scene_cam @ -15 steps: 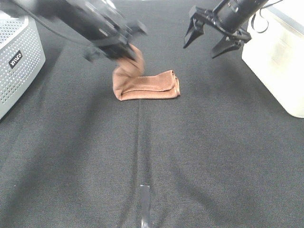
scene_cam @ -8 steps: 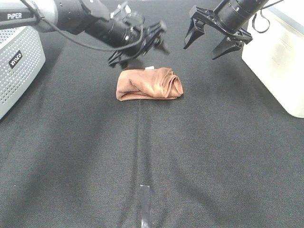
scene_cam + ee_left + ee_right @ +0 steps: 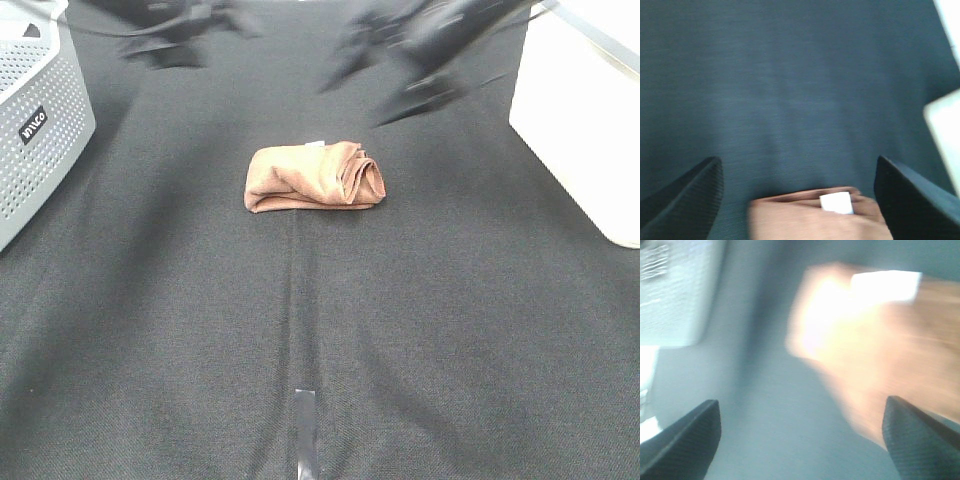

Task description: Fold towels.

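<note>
The brown towel (image 3: 315, 177) lies folded in a small bundle on the black table, its white tag (image 3: 315, 144) at the far edge. My left gripper (image 3: 190, 25) is a dark blur at the far left, away from the towel. In the left wrist view it (image 3: 797, 200) is open and empty, with the towel (image 3: 805, 222) and tag (image 3: 836, 202) below it. My right gripper (image 3: 400, 70) is a blur beyond the towel's right end. In the right wrist view it (image 3: 802, 445) is open and empty, with the blurred towel (image 3: 880, 355) ahead.
A grey perforated basket (image 3: 35, 130) stands at the left edge and shows in the right wrist view (image 3: 675, 290). A white bin (image 3: 580, 110) stands at the right and shows in the left wrist view (image 3: 945, 140). A strip of tape (image 3: 305, 430) marks the table's front.
A second ago my left gripper held a lifted towel end; it laid it over, let go and drew back to the far left. My right gripper has moved left toward the towel.
</note>
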Robot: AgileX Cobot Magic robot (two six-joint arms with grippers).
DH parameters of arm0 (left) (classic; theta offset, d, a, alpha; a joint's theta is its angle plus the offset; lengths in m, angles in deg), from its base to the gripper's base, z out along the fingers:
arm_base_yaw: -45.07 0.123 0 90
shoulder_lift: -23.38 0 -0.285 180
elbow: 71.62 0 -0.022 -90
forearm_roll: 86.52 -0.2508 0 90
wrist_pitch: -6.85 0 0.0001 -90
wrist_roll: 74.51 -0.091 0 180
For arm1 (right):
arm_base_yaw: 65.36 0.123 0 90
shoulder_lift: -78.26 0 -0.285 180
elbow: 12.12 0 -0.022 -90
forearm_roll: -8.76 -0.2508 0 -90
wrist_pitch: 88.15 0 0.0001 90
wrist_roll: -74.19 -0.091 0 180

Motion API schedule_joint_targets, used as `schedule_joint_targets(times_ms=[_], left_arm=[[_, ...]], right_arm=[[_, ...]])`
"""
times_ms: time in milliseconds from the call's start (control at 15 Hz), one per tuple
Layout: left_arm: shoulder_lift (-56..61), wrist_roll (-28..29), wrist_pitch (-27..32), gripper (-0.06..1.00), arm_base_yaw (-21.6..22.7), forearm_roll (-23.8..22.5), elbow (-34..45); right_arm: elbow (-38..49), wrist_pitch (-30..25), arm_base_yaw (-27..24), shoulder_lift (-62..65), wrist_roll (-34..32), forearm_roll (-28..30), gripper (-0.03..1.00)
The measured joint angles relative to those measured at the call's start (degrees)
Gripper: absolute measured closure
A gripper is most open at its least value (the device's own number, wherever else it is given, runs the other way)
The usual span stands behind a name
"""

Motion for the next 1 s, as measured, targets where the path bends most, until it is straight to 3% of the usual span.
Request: schedule_joint_targets(times_ms=[200,333,667,1000], left_arm=[[0.00,0.00,1.66,0.16,2.41,-0.11,0.00],[0.00,0.00,2.23,0.16,2.64,-0.11,0.00],[0.00,0.00,2.18,0.16,2.64,-0.11,0.00],[0.00,0.00,2.29,0.16,2.64,-0.11,0.00]], right_arm=[[0.00,3.38,2.29,-4.70,7.16,-11.75,0.14],[0.00,4.53,2.29,-7.68,10.31,-16.33,0.14],[0.00,8.08,1.20,-11.29,10.49,-11.23,0.14],[0.00,9.05,-3.72,-11.29,8.59,-5.84,0.14]])
